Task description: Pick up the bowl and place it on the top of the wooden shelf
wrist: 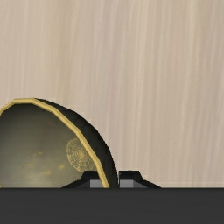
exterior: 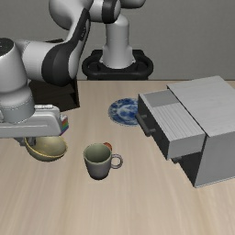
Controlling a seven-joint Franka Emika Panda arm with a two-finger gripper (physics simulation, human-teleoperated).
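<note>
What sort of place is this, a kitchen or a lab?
Likely a simulated kitchen-style tabletop, not a real room: a wooden table carries a bowl, a mug and a patterned plate, beside a grey cabinet with an open drawer.

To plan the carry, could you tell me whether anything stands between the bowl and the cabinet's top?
The mug stands on the table between the bowl and the cabinet; its open drawer juts toward them. A high carry should probably clear both.

You see a pale matt wood-grain table, a bowl with a mottled, glazed-looking inside and dark outside, and a smooth matt grey cabinet.
</note>
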